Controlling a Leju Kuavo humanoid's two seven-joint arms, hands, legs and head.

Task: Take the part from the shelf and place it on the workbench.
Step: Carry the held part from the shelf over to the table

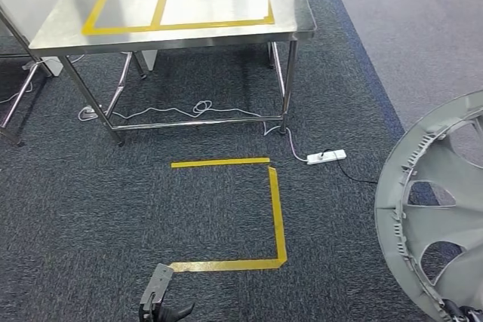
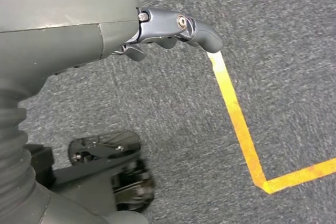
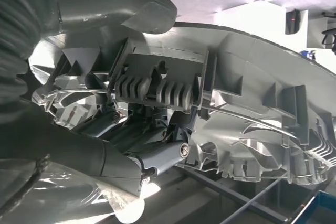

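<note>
Part, grey ribbed wheel cover, hanging in right hand's rim grasp, left hand dangling empty, risking slipping before reaching workbench.

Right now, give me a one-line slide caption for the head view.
Robot's right hand carries a grey wheel cover toward the steel workbench, yellow floor tape ahead.

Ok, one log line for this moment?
right hand: holds grey wheel cover | left hand: holds nothing, over carpet | workbench: ahead, part not placed
</note>
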